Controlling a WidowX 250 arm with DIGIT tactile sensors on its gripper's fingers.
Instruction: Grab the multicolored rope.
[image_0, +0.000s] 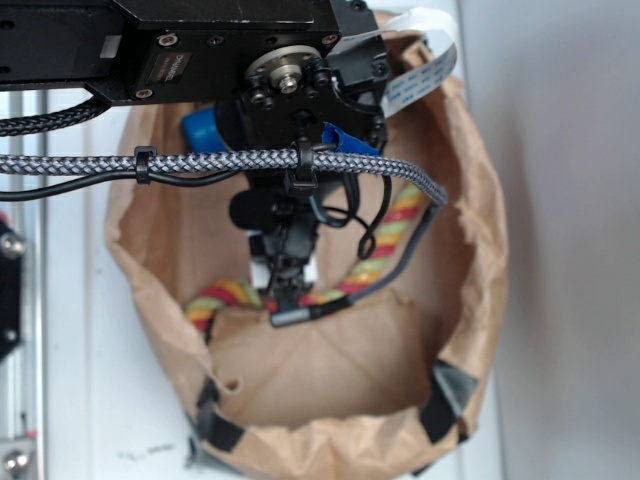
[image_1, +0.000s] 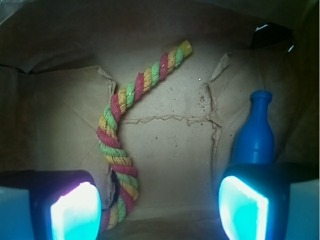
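Observation:
The multicolored rope (image_1: 122, 145), twisted red, yellow and pale green, lies curved on the floor of a brown paper bag (image_1: 170, 145). In the exterior view the same rope (image_0: 385, 250) shows in pieces behind the arm. My gripper (image_1: 160, 210) hangs above the bag floor, open, with nothing between its glowing pads (image_1: 75, 212). The rope's near end lies just inside the left pad. From outside, my gripper (image_0: 285, 285) reaches down into the bag, and its fingers are hard to make out.
A blue bottle (image_1: 255, 132) lies by the right pad, seen from outside as a blue shape (image_0: 205, 128) behind the arm. The bag's crumpled walls (image_0: 470, 300) ring the gripper. A grey braided cable (image_0: 200, 163) crosses in front.

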